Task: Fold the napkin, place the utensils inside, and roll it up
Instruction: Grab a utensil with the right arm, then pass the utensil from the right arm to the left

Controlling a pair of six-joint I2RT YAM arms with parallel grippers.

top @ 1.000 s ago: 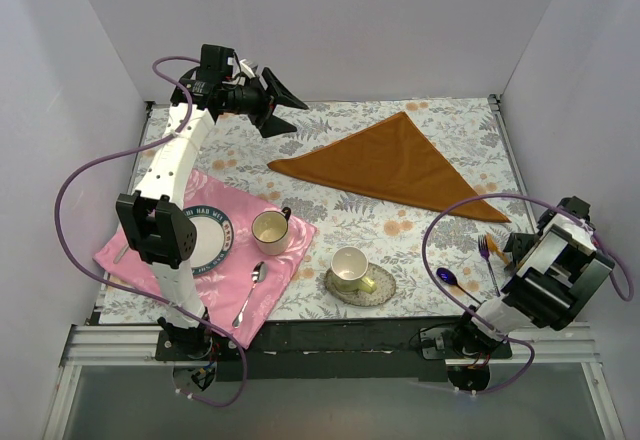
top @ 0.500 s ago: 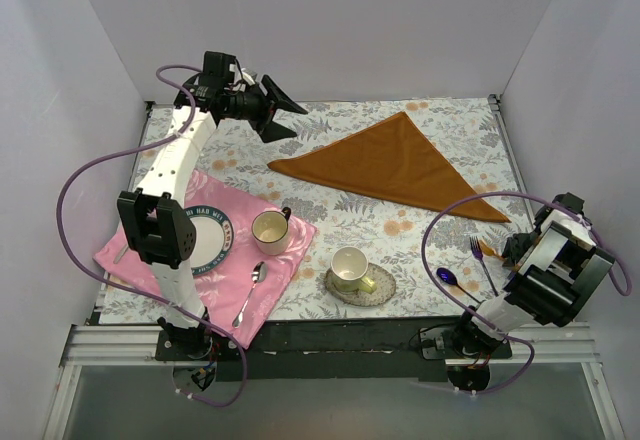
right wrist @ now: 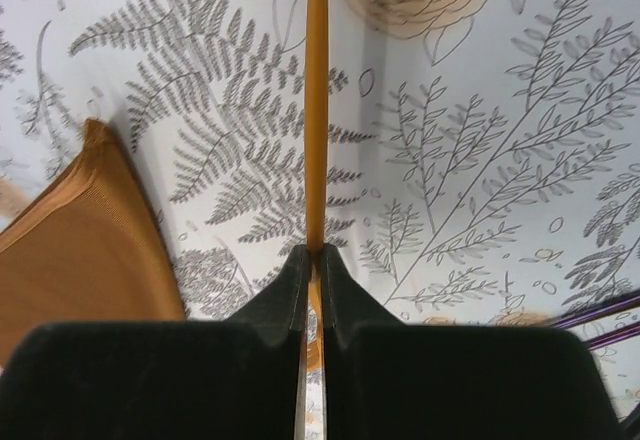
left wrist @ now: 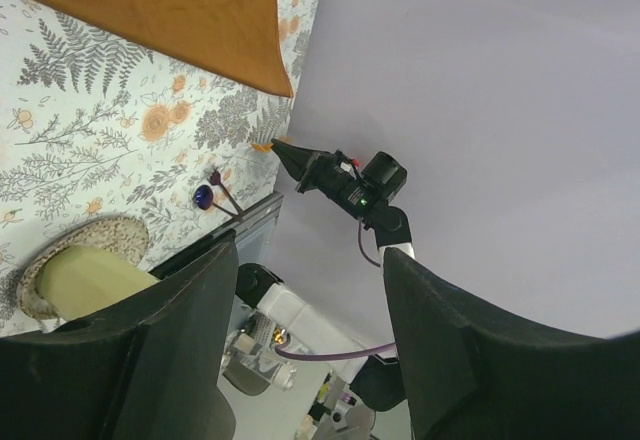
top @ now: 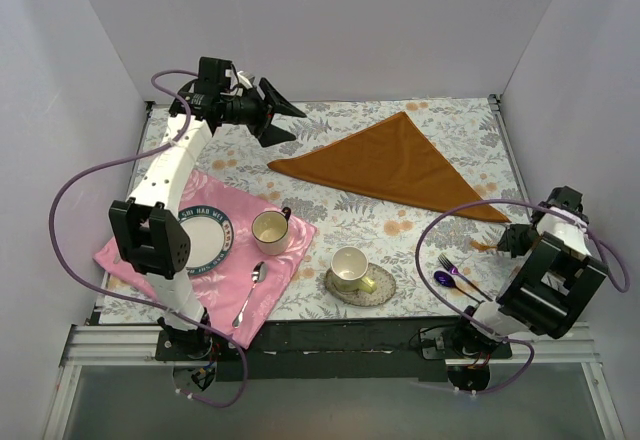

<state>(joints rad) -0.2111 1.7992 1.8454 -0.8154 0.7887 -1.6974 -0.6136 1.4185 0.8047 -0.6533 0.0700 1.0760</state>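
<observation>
Surface: a floral-print tablecloth (top: 400, 222) covers the table, enclosed by plain white walls (top: 330, 30) on three sides.

Task cloth: the shiny rust-orange satin napkin (top: 395, 165) lies flat at the far right of centre, folded into a triangle. Its long edge faces the near side.

Near left: a pink satin cloth (top: 210, 295) carries a white plate with a dark rim (top: 228, 235), a cream cup (top: 270, 230) and a silver metal spoon (top: 250, 295). A second cream cup (top: 349, 266) stands on a speckled saucer (top: 380, 285) near centre.

Utensils: the small purple fork (top: 455, 267) and dark blue spoon (top: 443, 279) lie side by side on the tablecloth at near right, apart from the napkin.

Right arm: folded low at the right edge. The right gripper (right wrist: 312, 255) is pinched on the slim orange knife (right wrist: 316, 110). The orange knife sticks straight out from the fingertips, just beside the napkin's near-right corner. Whether its far end touches the tablecloth, cannot tell.

Left arm: stretched up and back over the far left corner. The left gripper (top: 295, 122) is raised off the table and aimed across toward the right side. Its fingers (left wrist: 150, 360) are spread with nothing between them.
</observation>
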